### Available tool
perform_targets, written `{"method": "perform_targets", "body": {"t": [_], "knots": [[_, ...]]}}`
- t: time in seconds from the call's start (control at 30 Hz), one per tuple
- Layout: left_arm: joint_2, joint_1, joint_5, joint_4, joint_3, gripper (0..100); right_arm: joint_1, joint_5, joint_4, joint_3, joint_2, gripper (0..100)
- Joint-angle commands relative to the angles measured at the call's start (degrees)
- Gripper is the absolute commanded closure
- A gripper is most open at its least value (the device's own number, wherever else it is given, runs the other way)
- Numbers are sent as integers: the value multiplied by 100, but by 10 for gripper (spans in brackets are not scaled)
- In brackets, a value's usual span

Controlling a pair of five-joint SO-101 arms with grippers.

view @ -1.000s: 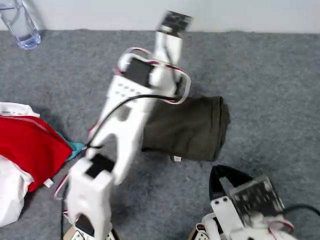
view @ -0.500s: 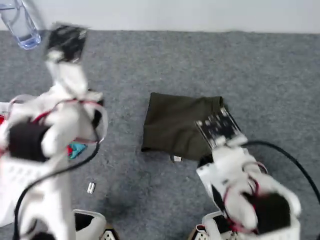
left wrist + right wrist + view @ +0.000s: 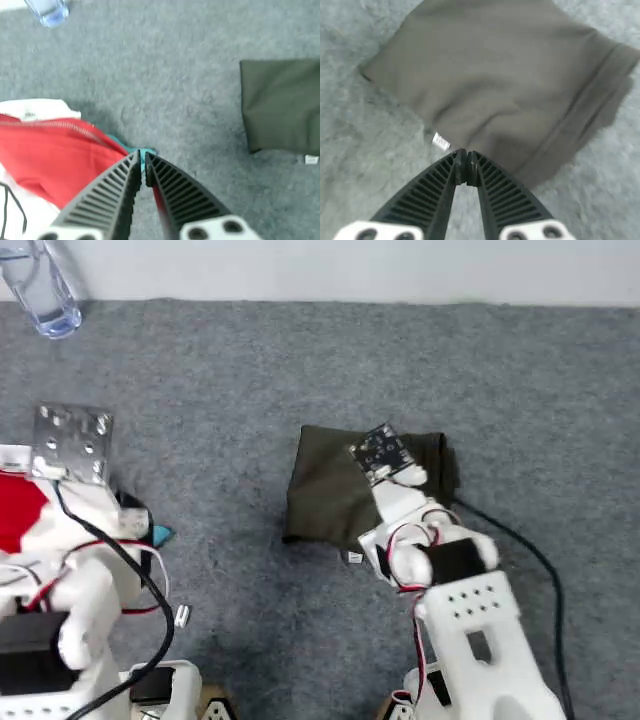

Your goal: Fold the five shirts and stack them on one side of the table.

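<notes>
A folded dark olive shirt (image 3: 325, 490) lies flat mid-table, a white tag (image 3: 440, 141) poking out at its near edge. My right gripper (image 3: 466, 156) hangs shut and empty just above that near edge of the olive shirt (image 3: 495, 85), beside the tag. At the table's left lies a heap with a red shirt (image 3: 55, 150), a white shirt (image 3: 35, 107) and a teal cloth (image 3: 146, 151). Above the teal edge of the heap my left gripper (image 3: 142, 159) is shut, holding nothing. In the high view each arm's body covers its own gripper.
A clear plastic bottle (image 3: 40, 285) stands at the far left corner by the wall. A small white object (image 3: 182, 616) lies on the grey carpet between the arms. Open carpet stretches behind and to the right of the olive shirt.
The left arm swung from over the olive shirt to the heap at the left. The right arm came up from the near edge and now reaches over the olive shirt.
</notes>
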Motion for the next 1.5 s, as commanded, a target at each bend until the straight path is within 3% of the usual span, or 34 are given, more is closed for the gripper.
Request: {"method": "perform_targets", "body": {"t": [0.0, 0.27, 0.67, 1.17, 1.47], "knots": [[-378, -9, -264, 123, 136, 987, 31, -431, -813, 149, 303, 991], [-527, -9, -343, 141, 145, 987, 277, -1116, -822, -695, 1903, 991], [-527, 18, -334, 141, 145, 987, 1420, -800, -813, -993, 3257, 991], [-527, 18, -334, 132, 145, 987, 453, -826, -602, -1943, 2044, 990], [-527, -9, -343, 123, 136, 986, 1367, -1530, -242, -3868, 3908, 990]]}}
